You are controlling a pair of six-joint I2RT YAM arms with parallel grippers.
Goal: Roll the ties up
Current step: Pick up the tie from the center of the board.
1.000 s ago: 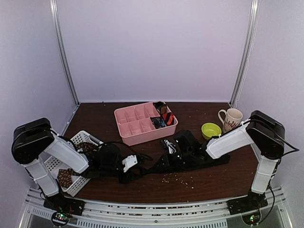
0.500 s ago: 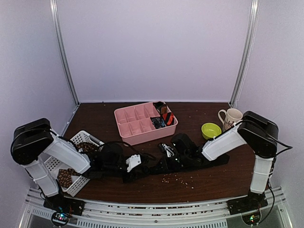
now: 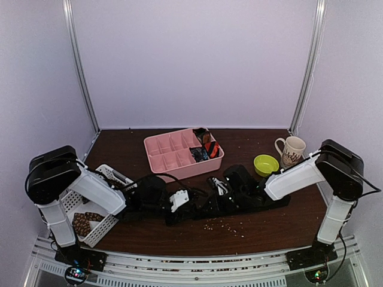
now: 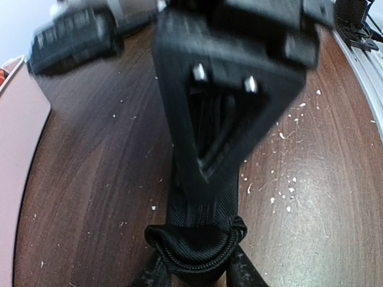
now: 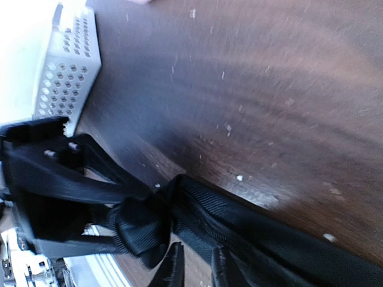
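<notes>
Black necktie (image 4: 200, 203) on the wooden table (image 3: 263, 224) is getting rolled: left gripper (image 4: 197, 272) is pinching its coiled end (image 4: 194, 245), right gripper (image 5: 196, 266) is standing narrowly parted over the strip, and another wrap seems next.

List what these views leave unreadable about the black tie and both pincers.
- Left wrist view: left pincer fingertips cut off by the bottom edge, so its grip on the rolled end of the plain black fabric necktie is unclear.
- Right wrist view: right pincer cut off likewise.
- Top view: the right arm covers much of the necktie.
</notes>
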